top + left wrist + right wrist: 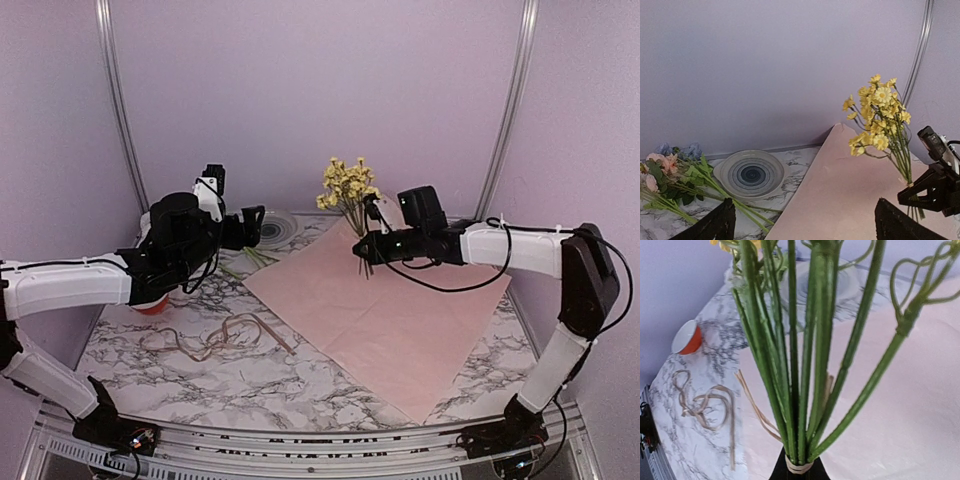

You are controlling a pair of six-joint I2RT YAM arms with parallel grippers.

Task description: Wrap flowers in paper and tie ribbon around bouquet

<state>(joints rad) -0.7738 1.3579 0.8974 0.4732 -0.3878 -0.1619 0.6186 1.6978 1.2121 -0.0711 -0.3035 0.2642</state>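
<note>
Grips yellow sprig by bound stems in right tool, upright over paper — likely for laying down; left tool released (spread wide) near pink flowers.

Pink paper; yellow sprig; tan ribbon; white table veined grey; orange-red cup.

No readable text, label or number anywhere.

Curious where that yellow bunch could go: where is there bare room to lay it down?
Most of the pink paper lies bare, between the ribbon and the right arm. The far left corner is crowded: plate, flowers, left gripper.
</note>
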